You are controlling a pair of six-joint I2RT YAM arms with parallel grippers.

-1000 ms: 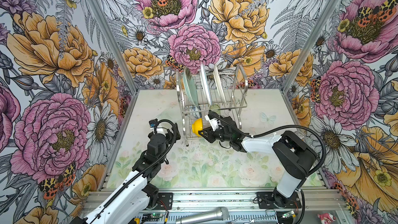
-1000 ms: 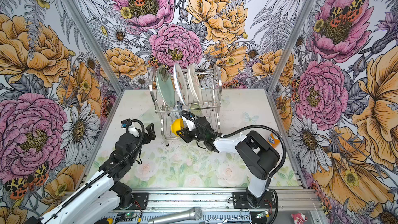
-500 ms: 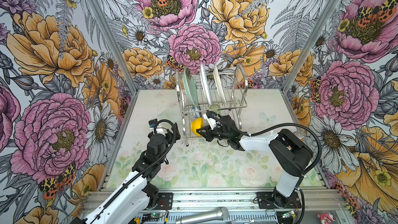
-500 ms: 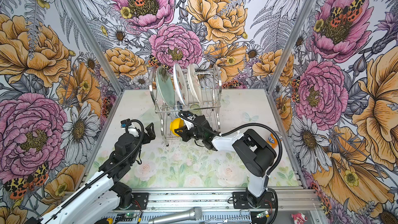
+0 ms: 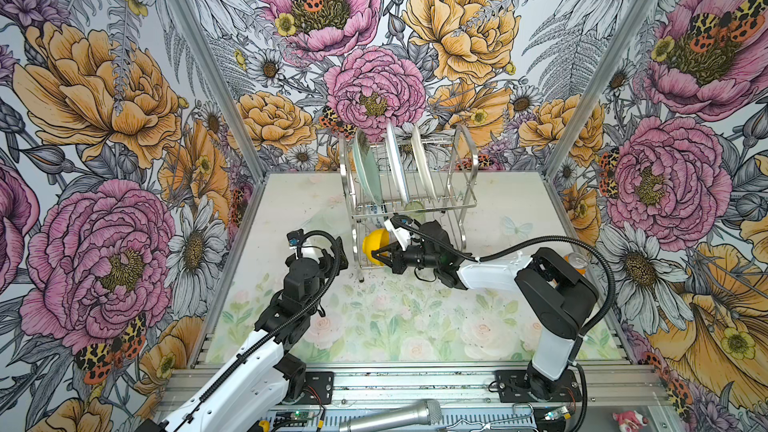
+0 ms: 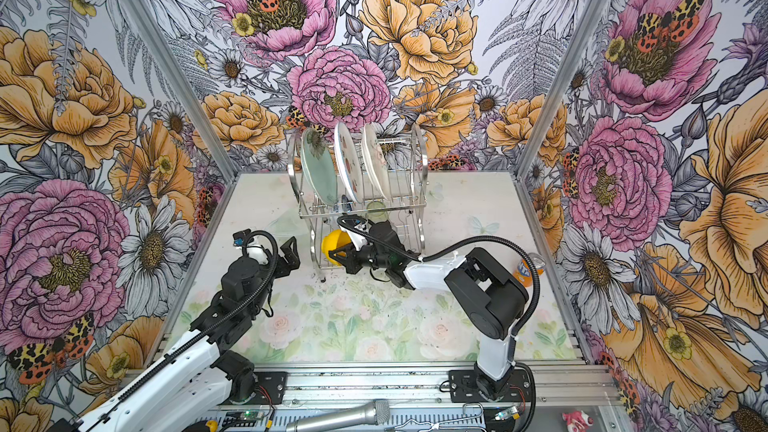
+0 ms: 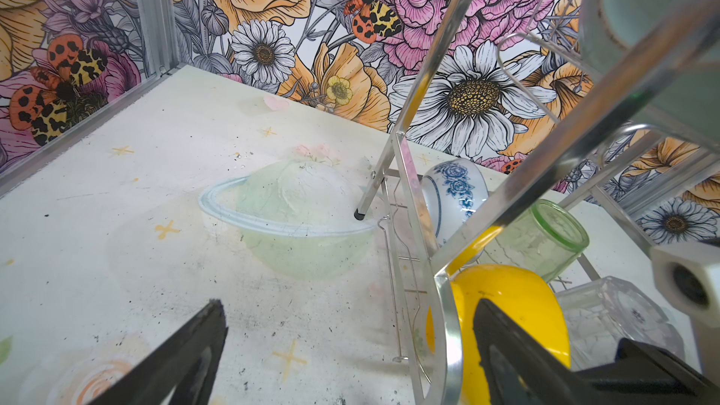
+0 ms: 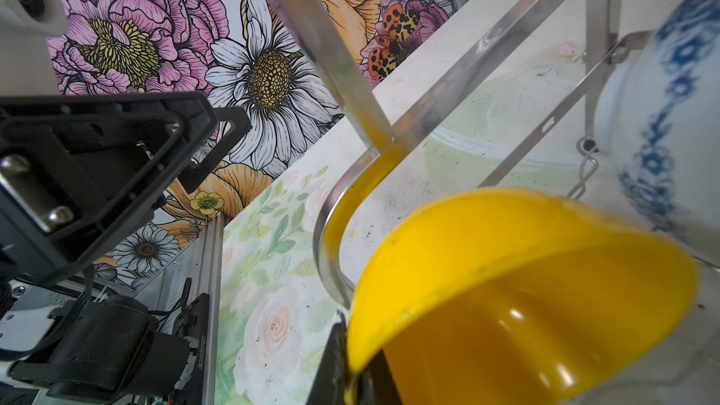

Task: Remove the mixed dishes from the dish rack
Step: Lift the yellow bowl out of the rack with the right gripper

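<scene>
While your right claw (image 5: pixel 380 254) pinched the yellow bowl's (image 5: pixel 372 241) rim on the rack's (image 5: pixel 446 191) lower shelf in both top views, your left claw (image 5: pixel 338 253) hung spread nearby. Left wrist: a clear glass (image 7: pixel 615 317) lay just behind it. Right wrist: the rack's leg (image 8: pixel 325 235) crowded the bowl; dragging against it could have broken your grip.

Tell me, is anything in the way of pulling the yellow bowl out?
Yes. The curved side frame of the shiny steel wire dish rack stands close beside the round yellow bowl, gripped at its rim by the right gripper.
</scene>
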